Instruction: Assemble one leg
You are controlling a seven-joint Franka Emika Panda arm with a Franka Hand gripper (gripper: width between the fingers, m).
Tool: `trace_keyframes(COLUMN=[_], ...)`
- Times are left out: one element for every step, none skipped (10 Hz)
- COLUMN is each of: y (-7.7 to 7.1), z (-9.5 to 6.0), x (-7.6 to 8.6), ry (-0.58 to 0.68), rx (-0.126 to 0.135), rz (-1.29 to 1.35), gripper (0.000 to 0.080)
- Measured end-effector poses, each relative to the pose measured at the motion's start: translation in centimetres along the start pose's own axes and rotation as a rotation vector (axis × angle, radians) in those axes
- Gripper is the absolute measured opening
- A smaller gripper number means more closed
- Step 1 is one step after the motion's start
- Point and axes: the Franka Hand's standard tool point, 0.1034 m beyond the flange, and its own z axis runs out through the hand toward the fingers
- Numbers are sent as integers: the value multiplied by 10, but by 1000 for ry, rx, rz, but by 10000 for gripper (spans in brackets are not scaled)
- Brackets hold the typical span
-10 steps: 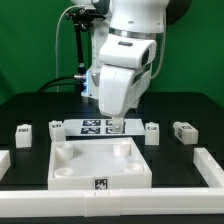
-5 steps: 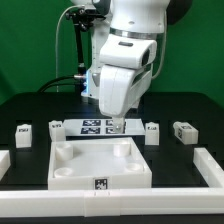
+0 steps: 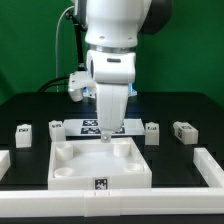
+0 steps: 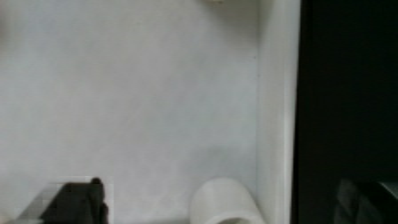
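Observation:
The large white panel [image 3: 98, 168] with round corner sockets lies in the middle of the table. My gripper [image 3: 107, 134] hangs low over the panel's far edge and holds nothing. In the wrist view the panel [image 4: 143, 100] fills most of the picture. My gripper [image 4: 217, 200] stands open, its dark fingers [image 4: 71, 203] far apart, with a rounded white socket rim [image 4: 224, 203] of the panel between them. Several legs lie loose on the table: two at the exterior view's left [image 3: 21, 131] [image 3: 55, 126] and two at its right [image 3: 152, 131] [image 3: 183, 131].
The marker board [image 3: 90, 126] lies behind the panel, partly hidden by my gripper. White rails stand at the front left [image 3: 4, 160] and front right [image 3: 210, 166]. Cables hang behind the arm.
The arm has shifted toward the exterior view's left and the wrist has turned. The gripper now sits lower over the panel's far edge. The legs and the panel have not moved.

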Motion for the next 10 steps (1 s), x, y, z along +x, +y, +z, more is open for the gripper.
trace_keyframes(y=[0,0,0,-2,-8,-13,-17,-21,-23,-25], z=[0,0,1,3,9,17,25,31,36,39], x=[1,1,1,1,-1,-3,-5,-6,-7,-7], ry=[1,1,1,3,7,13,18,23,27,29], rx=[0,1,2,7,22,37,52,63,73,78], rz=[5,5,5,-7,-20,-26,-23,-28,-25,-24], gripper=[650,650,650,650,650,650,650,650,650,650])
